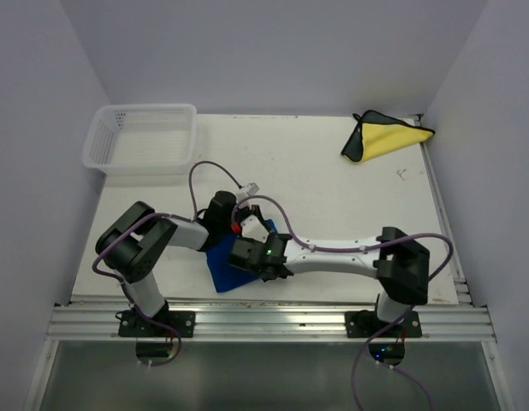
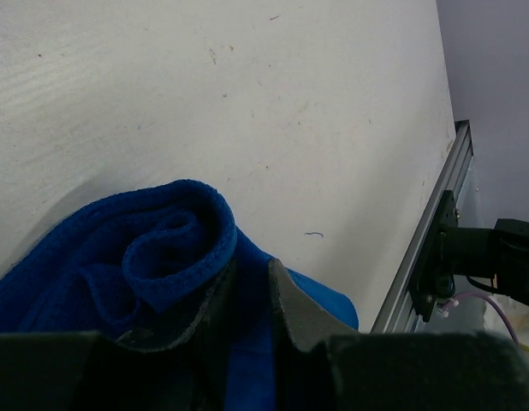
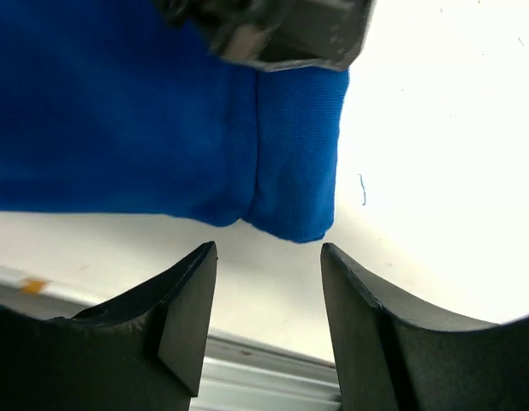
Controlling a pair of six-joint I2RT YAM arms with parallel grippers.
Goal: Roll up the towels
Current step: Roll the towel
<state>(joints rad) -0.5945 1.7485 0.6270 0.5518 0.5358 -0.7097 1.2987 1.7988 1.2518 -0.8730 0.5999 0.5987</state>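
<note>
Left arm (image 1: 183,233), right arm (image 1: 341,254) converge over blue towel (image 1: 220,267); left jaws pinch it, right jaws apart, empty.

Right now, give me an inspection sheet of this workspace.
Surface: white table, lightly marked.
Job's things: blue towel partly rolled, near edge; yellow towel crumpled, far right corner.
Clutter: white mesh basket, far left, nothing seen inside.
Hands: left hand pinching the blue towel; right hand open, just short of it.
Cables: purple cables looping over both arms.
Surroundings: pale walls; metal rail in front.
</note>
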